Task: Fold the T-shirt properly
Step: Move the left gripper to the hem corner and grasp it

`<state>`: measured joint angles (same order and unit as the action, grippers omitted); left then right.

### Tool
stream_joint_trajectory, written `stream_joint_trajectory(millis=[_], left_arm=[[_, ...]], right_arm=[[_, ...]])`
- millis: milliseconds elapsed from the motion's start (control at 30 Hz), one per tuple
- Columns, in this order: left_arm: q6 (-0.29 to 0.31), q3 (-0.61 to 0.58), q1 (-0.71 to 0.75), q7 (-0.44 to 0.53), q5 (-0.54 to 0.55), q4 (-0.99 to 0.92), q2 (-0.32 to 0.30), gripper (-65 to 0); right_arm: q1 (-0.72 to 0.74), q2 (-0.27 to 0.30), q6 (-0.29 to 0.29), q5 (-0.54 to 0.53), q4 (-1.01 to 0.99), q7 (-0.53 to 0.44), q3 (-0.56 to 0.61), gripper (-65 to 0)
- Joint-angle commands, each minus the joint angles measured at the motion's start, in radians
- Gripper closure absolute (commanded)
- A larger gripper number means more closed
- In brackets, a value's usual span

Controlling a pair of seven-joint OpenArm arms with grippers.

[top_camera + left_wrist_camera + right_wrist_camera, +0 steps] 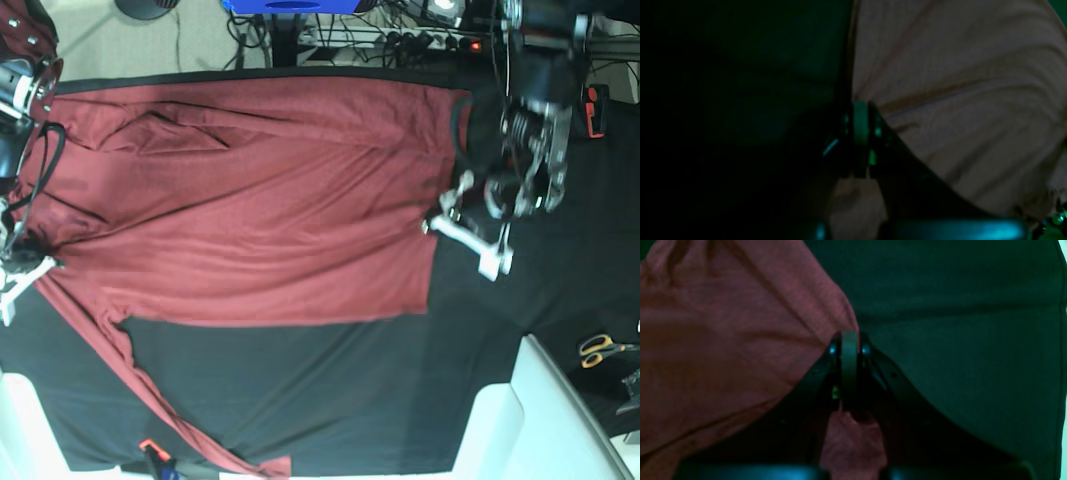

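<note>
Both your grippers were clamped on the T-shirt (250, 200), spread flat over the black cloth (330, 390): left gripper (861, 110) at one edge, right gripper (849, 340) opposite.

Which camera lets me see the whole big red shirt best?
The base view: the brick-red long-sleeved knit shirt lies spread across the black cloth, one sleeve trailing. Each wrist view shows only a creased patch beside a gripper.

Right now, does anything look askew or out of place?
Yes: one sleeve of the T-shirt trails diagonally across the black cloth toward the near edge, unfolded, while the body lies spread flat. Scissors lie off beside it.
</note>
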<state>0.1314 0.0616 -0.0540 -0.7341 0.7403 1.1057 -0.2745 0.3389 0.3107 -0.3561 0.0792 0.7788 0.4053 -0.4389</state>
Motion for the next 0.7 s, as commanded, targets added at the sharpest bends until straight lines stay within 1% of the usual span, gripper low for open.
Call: stream_joint_trajectory(millis=[0,100,233,267,433,500,533,600,667], left_arm=[[-0.013,0.011,-0.002,-0.041,-0.020,0.035,-0.013,0.0],[-0.014,0.017,0.015,-0.046,-0.021,0.077,-0.019,0.0],[-0.014,0.017,0.010,-0.048,-0.021,0.084,-0.019,0.0],[-0.014,0.017,0.012,-0.048,-0.021,0.098,-0.019,-1.2],[-0.014,0.024,0.027,-0.049,-0.020,0.189,-0.019,-22.7],[-0.014,0.062,0.033,-0.061,-0.020,0.224,-0.019,-30.6],[-0.014,0.088,0.029,-0.091,-0.020,0.236,-0.016,-34.7],[-0.014,0.140,0.024,-0.147,-0.020,0.256,-0.012,-39.3],[-0.014,0.171,0.004,-0.172,-0.021,0.276,-0.012,-40.6]], right_arm=[[0.027,0.020,0.002,-0.006,0.015,-0.021,-0.002,0.0],[0.027,0.020,0.002,-0.006,0.015,-0.021,-0.002,0.0],[0.027,0.018,0.002,-0.006,0.015,-0.021,-0.002,0.0],[0.027,0.018,0.002,-0.006,0.015,-0.021,-0.002,0.0],[0.025,0.020,0.002,-0.005,0.015,-0.021,-0.002,0.0],[0.025,0.020,0.002,-0.005,0.015,-0.021,-0.002,0.0],[0.025,0.020,0.002,-0.005,0.015,-0.021,-0.002,0.0],[0.025,0.020,0.002,-0.005,0.015,-0.021,-0.002,0.0],[0.025,0.020,0.002,-0.005,0.015,-0.021,-0.002,0.0]])
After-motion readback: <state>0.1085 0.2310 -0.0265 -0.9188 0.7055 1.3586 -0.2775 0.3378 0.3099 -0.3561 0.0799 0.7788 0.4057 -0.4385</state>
